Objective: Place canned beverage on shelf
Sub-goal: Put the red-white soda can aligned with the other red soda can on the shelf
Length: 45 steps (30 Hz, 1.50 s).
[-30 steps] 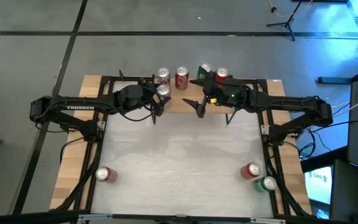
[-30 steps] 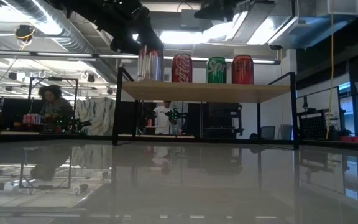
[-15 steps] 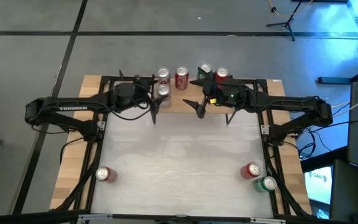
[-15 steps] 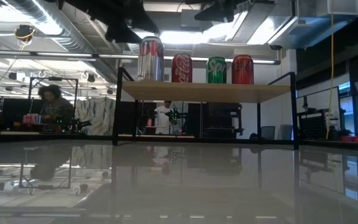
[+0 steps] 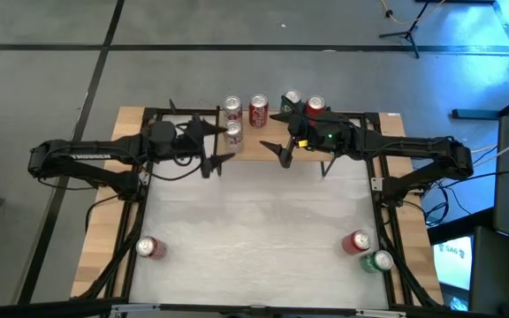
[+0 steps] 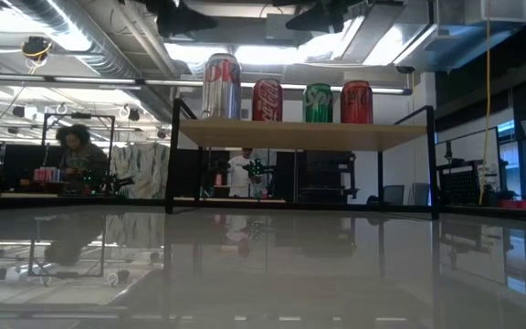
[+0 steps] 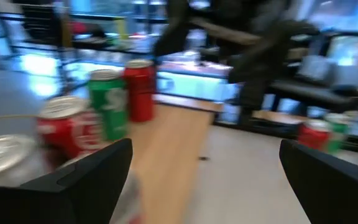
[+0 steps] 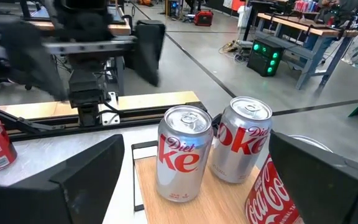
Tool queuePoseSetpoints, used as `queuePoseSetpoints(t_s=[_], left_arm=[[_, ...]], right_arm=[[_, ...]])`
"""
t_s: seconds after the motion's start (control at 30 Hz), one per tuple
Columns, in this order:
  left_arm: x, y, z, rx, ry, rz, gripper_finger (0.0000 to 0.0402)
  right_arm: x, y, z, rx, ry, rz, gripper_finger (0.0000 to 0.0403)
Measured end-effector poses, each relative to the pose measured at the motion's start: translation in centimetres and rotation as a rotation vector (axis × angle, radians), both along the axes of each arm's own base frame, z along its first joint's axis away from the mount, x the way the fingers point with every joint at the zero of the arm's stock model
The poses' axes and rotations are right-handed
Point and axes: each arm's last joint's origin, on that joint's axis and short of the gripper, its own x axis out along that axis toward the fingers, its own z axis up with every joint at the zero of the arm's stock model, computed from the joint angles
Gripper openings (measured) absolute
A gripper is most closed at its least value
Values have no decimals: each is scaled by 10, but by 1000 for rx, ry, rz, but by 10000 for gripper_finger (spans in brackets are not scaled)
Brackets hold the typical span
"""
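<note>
The shelf (image 5: 259, 147) (image 6: 299, 134) stands at the table's far edge, a wood plank on black legs. A silver Diet Coke can (image 5: 233, 132) (image 6: 222, 87) (image 8: 184, 152) stands upright on its front left part. Behind it stand another Diet Coke can (image 5: 231, 107), a Coca-Cola can (image 5: 258, 111), a green can (image 5: 290, 99) and a red can (image 5: 315, 108). My left gripper (image 5: 211, 146) (image 7: 207, 186) is open and empty, left of the front can. My right gripper (image 5: 284, 137) (image 8: 197, 186) is open and empty above the middle of the shelf.
A red can (image 5: 148, 248) stands at the table's near left. A red can (image 5: 356, 241) and a green can (image 5: 380, 261) are at the near right. Black frame bars run along both sides of the table. A person (image 6: 76, 151) shows in the room beyond.
My left gripper has risen beside the front Diet Coke can. The can stays upright on the shelf where it was.
</note>
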Motion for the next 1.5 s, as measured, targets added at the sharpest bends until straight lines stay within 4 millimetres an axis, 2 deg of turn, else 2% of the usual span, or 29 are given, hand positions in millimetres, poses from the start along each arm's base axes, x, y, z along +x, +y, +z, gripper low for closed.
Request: queuePoseSetpoints(t_s=[0.27,0.67,0.83,1.0,1.3,1.37,1.5], left_arm=[[-4,-26,6,-137,-57,-222,396],[-7,-61,8,-219,-20,-224,396],[-19,-73,22,-326,157,-167,396],[-37,-84,31,-508,381,-101,396],[-61,-124,-4,-938,1051,-50,396],[-64,-134,-10,-975,1164,-37,396],[-63,-151,-18,-969,1282,-65,396]], right_arm=[[0,0,0,0,0,1,395],[-1,0,-6,11,57,0,395],[-2,0,-8,15,83,0,395],[-2,0,-9,16,89,0,395],[-2,1,-10,17,101,0,395],[-2,1,-10,17,102,0,395],[-2,1,-10,17,102,0,395]])
